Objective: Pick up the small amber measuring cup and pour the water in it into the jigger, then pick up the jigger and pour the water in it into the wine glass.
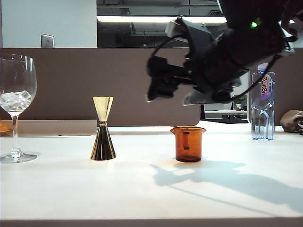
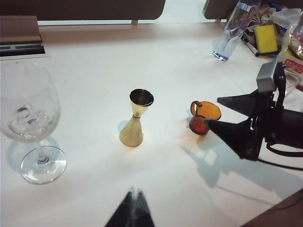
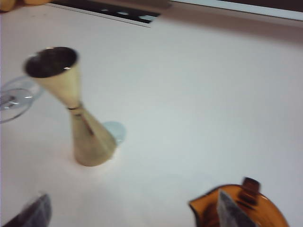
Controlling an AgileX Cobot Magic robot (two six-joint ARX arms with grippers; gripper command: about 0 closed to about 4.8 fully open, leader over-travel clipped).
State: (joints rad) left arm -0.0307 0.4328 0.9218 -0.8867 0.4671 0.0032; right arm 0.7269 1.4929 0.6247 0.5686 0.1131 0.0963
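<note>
White tabletop (image 1: 71, 189), matte, brightly lit, with a brown partition wall (image 1: 118, 80) behind it and a ceiling light strip in the exterior view. You have one of each task vessel on it: one wine glass (image 1: 16, 90) at the far left with ice-like lumps in its bowl, one jigger (image 1: 102, 135) standing upright right of it, and one small amber measuring cup (image 1: 188, 143) upright further right, all well apart in a rough row. Water can't be made out in the cup. You also have one plastic water bottle (image 1: 262, 101) at the back right, and the left wrist view adds one yellow sponge (image 2: 265, 39) near the bottle among clutter that is too small to name. Two grippers: your right gripper (image 2: 220, 113) hangs above and just beside the amber cup, jaws spread wide, nothing between them; its wrist view puts one fingertip (image 3: 232, 213) in front of the cup (image 3: 246, 208) and the other off to the side, with the jigger (image 3: 73, 109) beyond. Your left gripper (image 2: 132, 210) shows only dark fingertips pressed together at the near edge of its view, holding nothing, well clear of the vessels. Open table lies between the vessels and in front of them up to the near table edge.
</note>
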